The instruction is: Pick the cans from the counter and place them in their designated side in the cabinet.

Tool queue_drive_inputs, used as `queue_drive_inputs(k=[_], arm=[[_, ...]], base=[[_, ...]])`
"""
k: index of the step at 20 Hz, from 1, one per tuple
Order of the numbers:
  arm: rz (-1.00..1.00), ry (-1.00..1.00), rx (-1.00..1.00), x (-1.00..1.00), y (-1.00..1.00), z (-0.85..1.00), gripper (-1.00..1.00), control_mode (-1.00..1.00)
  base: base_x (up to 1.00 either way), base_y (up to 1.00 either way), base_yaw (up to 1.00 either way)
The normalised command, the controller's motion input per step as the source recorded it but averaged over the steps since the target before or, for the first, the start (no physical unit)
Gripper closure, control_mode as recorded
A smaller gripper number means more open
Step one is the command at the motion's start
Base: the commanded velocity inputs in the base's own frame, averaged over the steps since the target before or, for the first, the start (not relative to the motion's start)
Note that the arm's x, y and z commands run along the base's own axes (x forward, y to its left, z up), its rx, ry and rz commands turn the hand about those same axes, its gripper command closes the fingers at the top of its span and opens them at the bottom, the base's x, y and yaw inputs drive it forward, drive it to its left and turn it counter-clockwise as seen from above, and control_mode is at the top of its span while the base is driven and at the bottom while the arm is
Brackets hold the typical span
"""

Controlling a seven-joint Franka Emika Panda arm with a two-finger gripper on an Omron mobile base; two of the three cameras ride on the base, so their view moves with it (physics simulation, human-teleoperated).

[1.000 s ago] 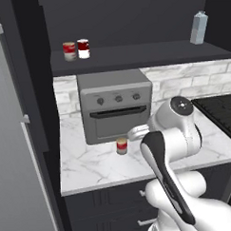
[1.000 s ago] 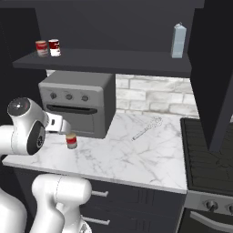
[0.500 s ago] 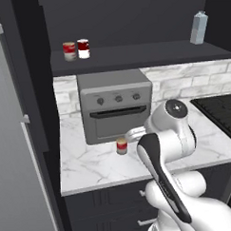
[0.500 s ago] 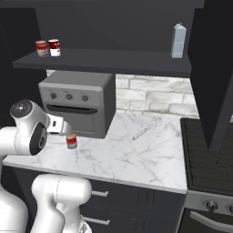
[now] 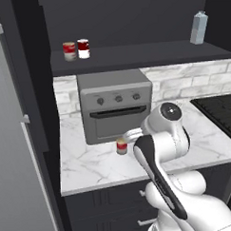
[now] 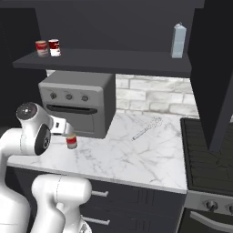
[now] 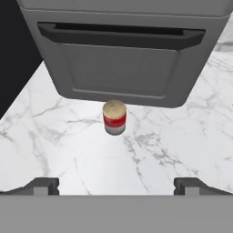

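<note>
A simulated kitchen corner: the white marble counter (image 5: 91, 168) with grey veining ran beneath a dark charcoal cabinet (image 5: 132, 21) whose single long shelf board (image 5: 138, 57) spanned the wall. A grey toaster oven (image 5: 114, 105) stood on the counter against the pale brick backsplash (image 6: 150, 95), with a tall grey fridge (image 5: 14, 155) to its left and a black stovetop (image 6: 205, 150) at the right end. One can (image 7: 114, 117), red and white with a tan top, stood upright on the marble just in front of the oven door, near its middle and apart from it. Two further cans (image 5: 76, 49), one red with a tan band and one red and white, stood side by side at the left end of the shelf; a pale blue-white carton (image 5: 198, 28) stood well apart at the right end. A slim utensil (image 6: 146, 128) lay flat on the counter right of the oven. The gripper (image 7: 116, 185) hovered above and in front of the counter can, its jaws spread fully wide and empty, with the can centred between the fingertips (image 7: 43, 185) but farther off.
</note>
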Motion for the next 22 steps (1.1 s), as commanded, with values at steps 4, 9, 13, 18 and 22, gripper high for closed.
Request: queue_drive_inputs(k=[4,9,13,18,22], arm=[[0.00,0.01,0.00,0.19,0.02,-0.17,-1.00,-1.00],[0.00,0.01,0.00,0.15,0.05,-0.18,-1.00,-1.00],[0.00,0.02,0.00,0.14,0.07,-0.18,-1.00,-1.00],[0.00,0.01,0.00,0.15,0.02,-0.18,-1.00,-1.00],[0.00,0.00,0.00,0.20,0.00,-0.16,-1.00,-1.00]], base=[[0.00,0.00,0.00],[0.00,0.00,0.00],[0.00,0.00,0.00],[0.00,0.00,0.00],[0.00,0.00,0.00]])
